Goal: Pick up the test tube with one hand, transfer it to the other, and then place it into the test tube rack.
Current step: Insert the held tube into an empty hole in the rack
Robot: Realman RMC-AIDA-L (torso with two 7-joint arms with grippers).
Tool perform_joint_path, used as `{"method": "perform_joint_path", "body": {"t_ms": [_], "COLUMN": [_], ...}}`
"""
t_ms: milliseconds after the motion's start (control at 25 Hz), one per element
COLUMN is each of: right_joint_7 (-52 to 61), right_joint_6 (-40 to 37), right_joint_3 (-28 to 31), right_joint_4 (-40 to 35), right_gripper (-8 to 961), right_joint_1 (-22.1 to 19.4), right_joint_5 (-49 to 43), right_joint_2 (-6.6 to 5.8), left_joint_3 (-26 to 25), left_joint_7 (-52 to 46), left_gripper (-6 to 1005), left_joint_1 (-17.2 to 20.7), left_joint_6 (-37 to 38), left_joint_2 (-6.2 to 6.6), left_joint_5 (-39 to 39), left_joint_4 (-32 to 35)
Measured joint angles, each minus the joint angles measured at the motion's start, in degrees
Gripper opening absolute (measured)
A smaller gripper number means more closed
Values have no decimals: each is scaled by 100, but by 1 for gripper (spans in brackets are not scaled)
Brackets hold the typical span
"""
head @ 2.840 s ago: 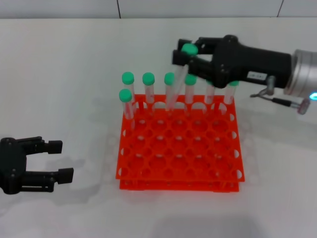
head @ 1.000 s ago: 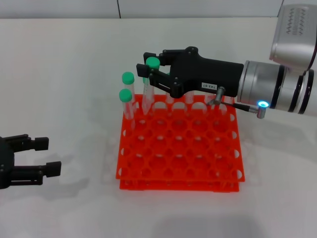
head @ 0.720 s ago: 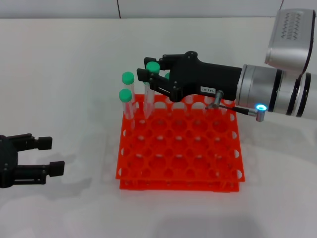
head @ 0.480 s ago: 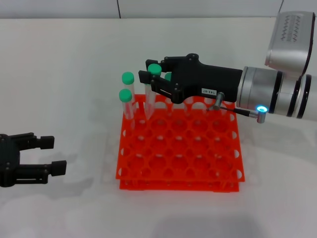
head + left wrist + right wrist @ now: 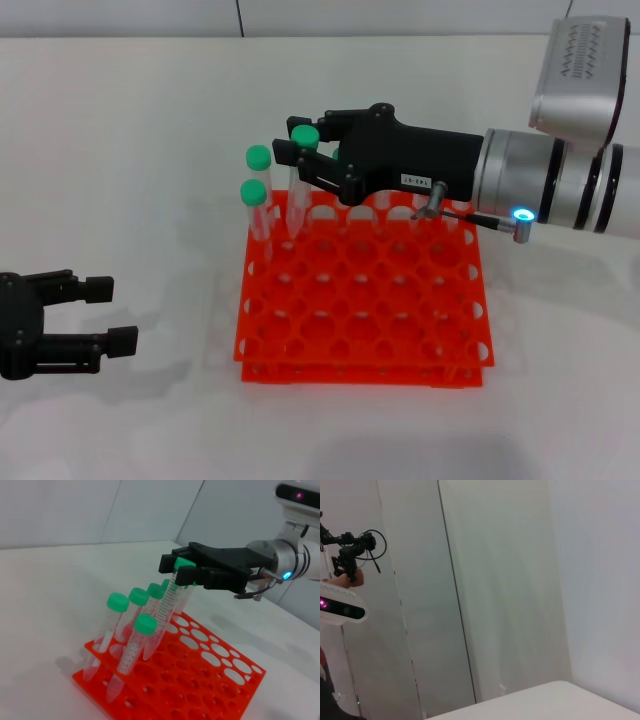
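The orange-red test tube rack stands mid-table and also shows in the left wrist view. My right gripper, black with a white sticker, reaches in from the right over the rack's back left part. It is shut on the green cap of the test tube. The tube hangs slightly tilted with its lower end still above the rack. The left wrist view shows the same hold: the right gripper on the test tube. My left gripper is open and empty, low at the table's left edge.
Two more green-capped tubes stand at the rack's back left corner; others are partly hidden behind the right gripper. The left wrist view shows several capped tubes leaning in the back rows. The right wrist view shows walls, a table edge and some equipment at the left.
My right gripper has carried the tube from above the rack's back middle to its back left and lowered it towards the rack. My left gripper has hardly moved.
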Motion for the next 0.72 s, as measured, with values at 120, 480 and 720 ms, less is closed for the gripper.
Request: {"method": "perform_joint_path", "body": {"t_ms": [120, 480, 720], "right_joint_7": [0, -156, -224], "right_joint_6": [-1, 124, 186], "right_joint_3": [-18, -137, -152], "right_joint_4": [2, 13, 45], "right_gripper": [266, 267, 266], "right_joint_1": [30, 61, 65], "right_joint_5": [6, 141, 145], "right_joint_2": [0, 0, 0], "left_joint_3": [5, 36, 71], "left_joint_7": [2, 11, 11], "left_gripper": [865, 865, 865], "left_joint_1": [0, -1, -15], "left_joint_6": [0, 0, 0], "left_joint_2": [0, 0, 0], "left_joint_5": [0, -1, -1], "left_joint_4": [-7, -11, -19]}}
